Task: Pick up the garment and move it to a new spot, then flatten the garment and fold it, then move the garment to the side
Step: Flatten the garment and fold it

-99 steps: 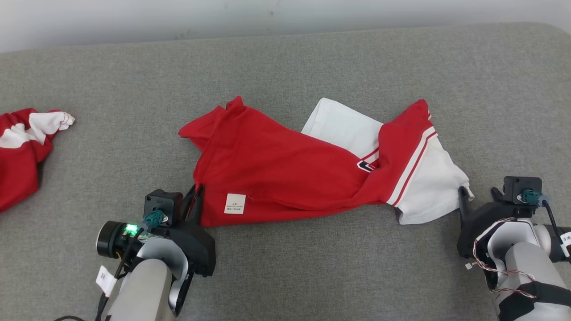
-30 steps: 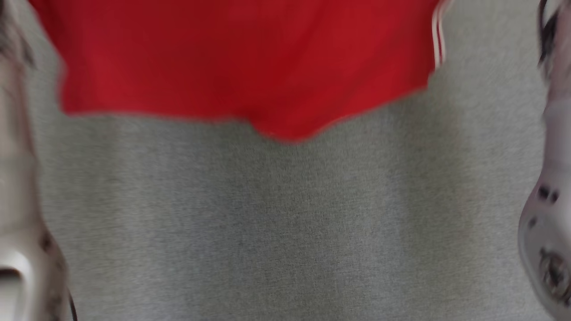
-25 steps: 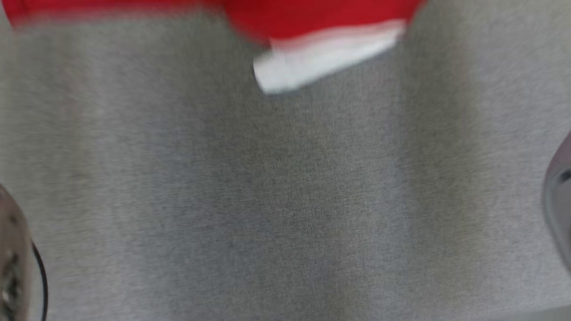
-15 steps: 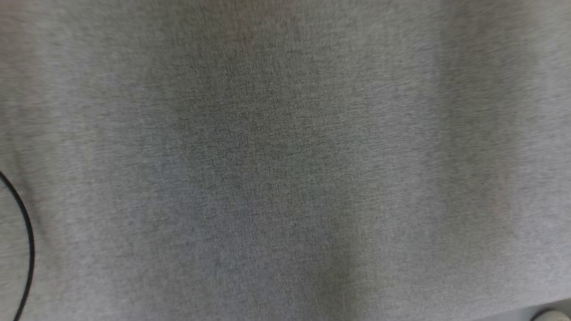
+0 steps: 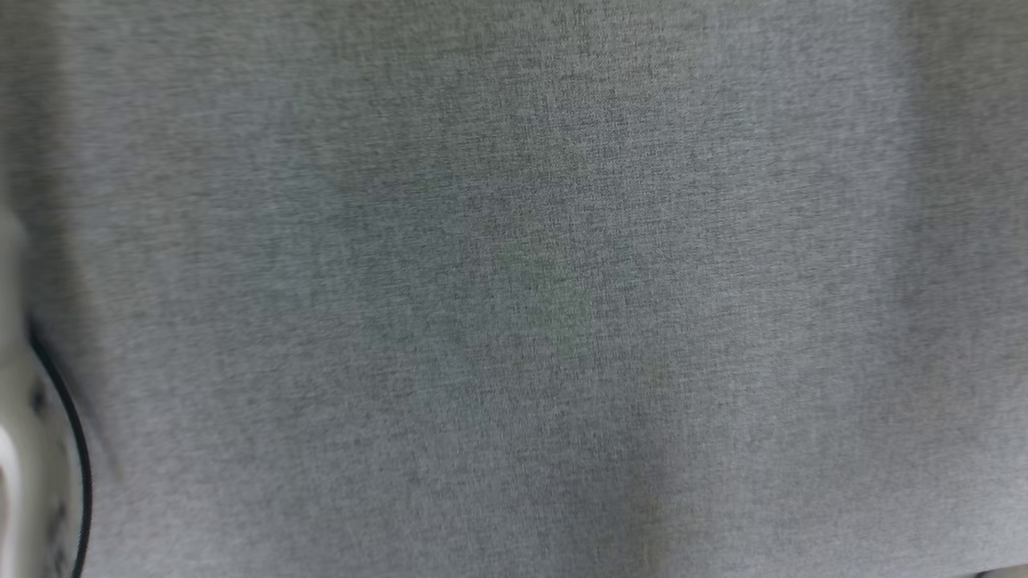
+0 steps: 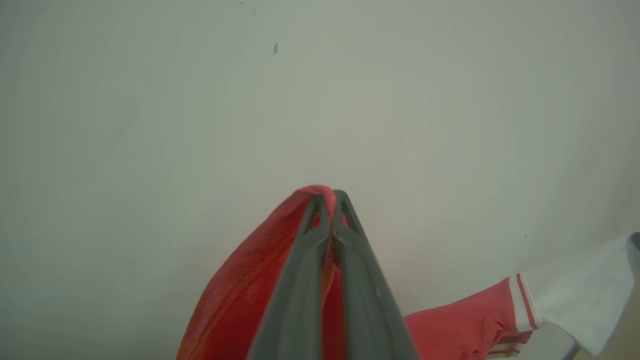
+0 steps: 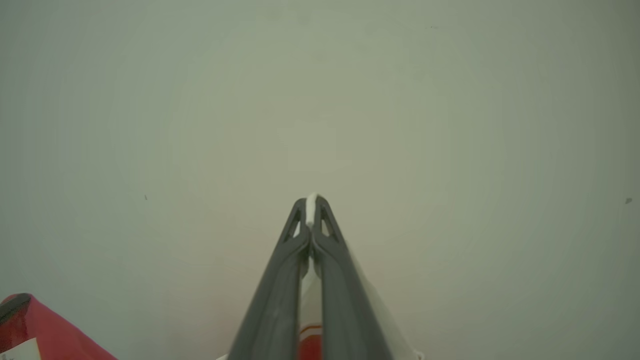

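The garment is red with white panels and striped trim. In the left wrist view my left gripper (image 6: 330, 197) is shut on a red fold of the garment (image 6: 240, 290), which hangs down beside the fingers; a white, striped part (image 6: 575, 295) trails at the lower right. In the right wrist view my right gripper (image 7: 312, 201) is shut on a white edge of the garment (image 7: 311, 300), with a red corner (image 7: 45, 330) at the lower left. Both grippers point at a plain pale wall. The head view looks down on bare grey tabletop (image 5: 514, 289).
A pale forearm with a black cable (image 5: 32, 482) shows blurred at the left edge of the head view. A pale wall (image 6: 320, 100) fills the background behind both grippers.
The head view has swung down, so the red and white garment has slid out of its top edge. Earlier the garment lay on the table; it now hangs from both shut grippers.
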